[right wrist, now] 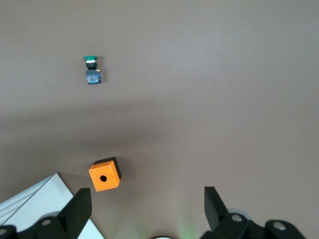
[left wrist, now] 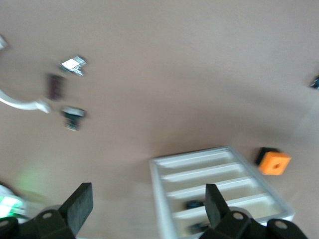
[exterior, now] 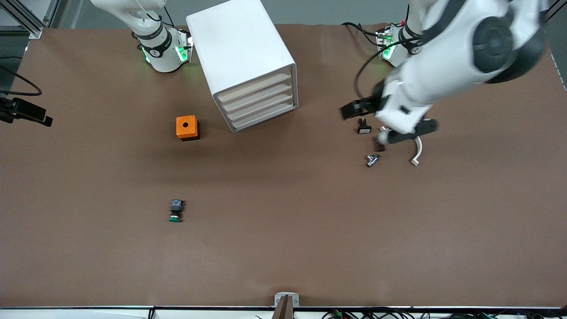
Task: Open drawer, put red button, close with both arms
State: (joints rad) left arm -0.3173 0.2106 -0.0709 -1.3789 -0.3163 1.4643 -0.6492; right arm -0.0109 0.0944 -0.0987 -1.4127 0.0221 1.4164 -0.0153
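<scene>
The white drawer cabinet [exterior: 241, 53] stands near the robots' bases with all its drawers [exterior: 261, 103] shut. It also shows in the left wrist view [left wrist: 219, 189], where a dark blue-black object [left wrist: 194, 204] shows faintly through a lower drawer front. I cannot tell what it is. No red button shows on the table. My left gripper [exterior: 384, 117] is open and empty, above the table between the cabinet and a group of small parts; its fingers [left wrist: 79, 206] stand wide apart. My right gripper [right wrist: 147, 211] is open and empty, high near its arm's base.
An orange box with a hole [exterior: 187, 127] stands beside the cabinet toward the right arm's end. A green-capped switch [exterior: 176, 211] lies nearer the front camera. By the left gripper lie a black part [exterior: 363, 127], a brown piece [exterior: 378, 144], a metal piece [exterior: 372, 160] and a white curved piece [exterior: 417, 153].
</scene>
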